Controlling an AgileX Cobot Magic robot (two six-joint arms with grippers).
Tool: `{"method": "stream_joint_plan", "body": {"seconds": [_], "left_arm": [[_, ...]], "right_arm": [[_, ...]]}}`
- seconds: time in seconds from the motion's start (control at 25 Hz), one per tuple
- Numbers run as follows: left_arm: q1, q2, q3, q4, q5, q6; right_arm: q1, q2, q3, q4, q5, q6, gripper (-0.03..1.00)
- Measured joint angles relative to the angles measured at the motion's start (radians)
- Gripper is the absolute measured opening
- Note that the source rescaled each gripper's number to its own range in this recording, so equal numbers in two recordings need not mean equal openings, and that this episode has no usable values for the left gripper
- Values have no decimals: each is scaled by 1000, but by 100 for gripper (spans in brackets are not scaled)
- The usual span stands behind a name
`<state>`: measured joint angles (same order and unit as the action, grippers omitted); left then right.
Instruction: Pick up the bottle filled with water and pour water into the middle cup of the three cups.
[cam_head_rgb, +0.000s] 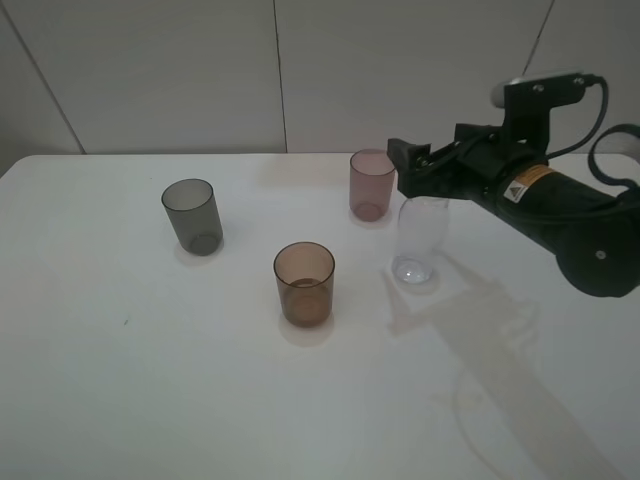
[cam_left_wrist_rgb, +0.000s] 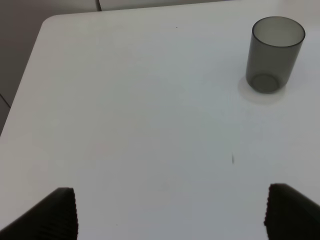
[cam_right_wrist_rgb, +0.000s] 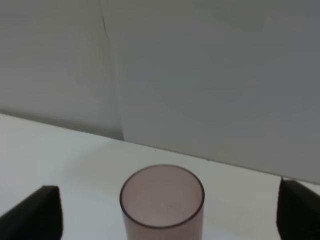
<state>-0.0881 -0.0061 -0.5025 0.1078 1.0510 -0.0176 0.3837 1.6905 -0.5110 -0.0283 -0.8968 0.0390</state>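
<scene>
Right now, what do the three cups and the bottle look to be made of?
The three cups, grey, amber and pink, look like tinted translucent plastic: their bases show through thin smooth walls. The bottle looks like clear colourless plastic, possibly glass; the table shows through it.

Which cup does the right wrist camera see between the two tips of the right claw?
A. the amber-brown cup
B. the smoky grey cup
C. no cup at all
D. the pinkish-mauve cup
D: the right wrist view shows the pinkish-mauve cup standing on the table between the spread tips of the right claw.
</scene>
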Motion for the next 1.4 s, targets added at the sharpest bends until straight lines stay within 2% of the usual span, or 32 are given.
{"method": "stream_joint_plan", "body": {"seconds": [0.24, 0.4, 0.56, 0.76, 0.92, 1.16, 1.4], "left_arm": [[0, 0, 0, 0, 0, 0], [0, 0, 0, 0, 0, 0], [0, 0, 0, 0, 0, 0], [0, 0, 0, 0, 0, 0], [0, 0, 0, 0, 0, 0], [0, 0, 0, 0, 0, 0], [0, 0, 0, 0, 0, 0]], "right_arm": [[0, -263, -1, 5, 309, 61, 78], [-4, -450, -1, 92, 598, 75, 78], [-90, -609, -10, 163, 933, 78, 78], [-217, -777, -84, 65, 1381, 78, 78], [-244, -916, -186, -20, 1634, 78, 78], [-244, -1137, -298, -34, 1862, 46, 78], [-244, -1290, -299, -35, 1917, 40, 78]]}}
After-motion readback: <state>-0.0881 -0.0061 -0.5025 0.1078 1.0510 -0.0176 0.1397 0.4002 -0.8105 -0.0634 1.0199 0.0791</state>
